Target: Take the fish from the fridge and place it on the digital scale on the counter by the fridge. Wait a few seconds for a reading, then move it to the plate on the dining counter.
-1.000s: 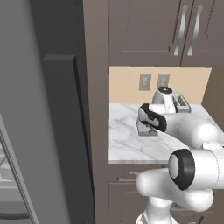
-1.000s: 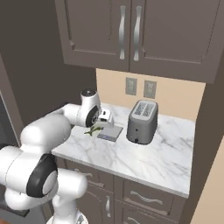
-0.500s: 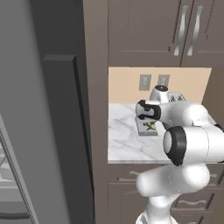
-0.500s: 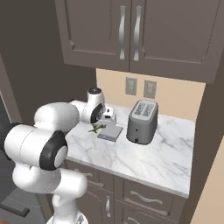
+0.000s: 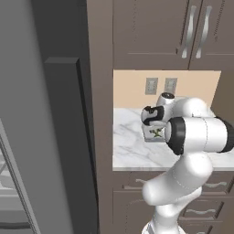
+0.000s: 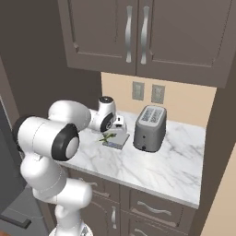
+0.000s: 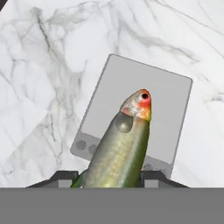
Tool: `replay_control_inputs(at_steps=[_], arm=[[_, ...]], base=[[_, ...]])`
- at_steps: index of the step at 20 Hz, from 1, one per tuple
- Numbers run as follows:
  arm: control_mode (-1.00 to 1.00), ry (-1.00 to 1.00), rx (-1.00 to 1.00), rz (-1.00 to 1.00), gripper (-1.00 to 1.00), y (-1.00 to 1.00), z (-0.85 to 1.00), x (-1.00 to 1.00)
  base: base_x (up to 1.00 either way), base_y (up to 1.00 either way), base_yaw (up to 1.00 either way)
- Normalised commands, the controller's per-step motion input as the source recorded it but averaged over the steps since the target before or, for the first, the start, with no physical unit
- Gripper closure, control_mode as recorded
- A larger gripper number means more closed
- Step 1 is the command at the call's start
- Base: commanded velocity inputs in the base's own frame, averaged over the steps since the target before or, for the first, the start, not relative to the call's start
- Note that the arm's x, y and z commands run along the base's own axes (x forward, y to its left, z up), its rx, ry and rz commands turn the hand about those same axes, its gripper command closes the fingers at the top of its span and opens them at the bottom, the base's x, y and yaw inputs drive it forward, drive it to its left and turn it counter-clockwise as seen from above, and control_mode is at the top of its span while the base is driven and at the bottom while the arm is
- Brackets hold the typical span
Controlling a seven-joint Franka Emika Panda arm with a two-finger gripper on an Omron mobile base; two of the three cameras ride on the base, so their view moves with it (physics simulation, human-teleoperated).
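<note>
1. Since a second ago, the arm has been folded in over the tabletop (image 6: 166, 161), so that its elbow now fills the foreground of both base views; the fish (image 7: 120, 151) has been carried from beside the digital scale (image 7: 140, 118) to a spot above it.
2. The fish is seen clamped between the jaws of the gripper (image 7: 111, 177): the two dark tips stand at either flank of its mid-body, and its red-tipped head projects away from the hand.
3. In the hand view the long axis is directed toward about 1 o'clock, the head overlapping the grey slab near its middle.
4. In the right base view the fish (image 6: 107, 137) is seen just over the digital scale (image 6: 116, 139), with the toaster (image 6: 150, 128) at 3 o'clock of it; contact cannot be told.
5. The coming release is judged to need only a short descent, since the slab already lies straight beneath the fish.
</note>
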Motion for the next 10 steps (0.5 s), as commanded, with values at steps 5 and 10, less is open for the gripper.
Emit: replay_control_inputs(at_steps=[5, 10], arm=[[-1.00, 0.03, 0.00, 0.00, 1.00, 0.00, -0.19, 0.31], [-1.00, 0.01, 0.00, 0.00, 1.00, 0.00, -0.23, 0.41]], base=[[0.00, 0.00, 0.00], [0.00, 0.00, 0.00]])
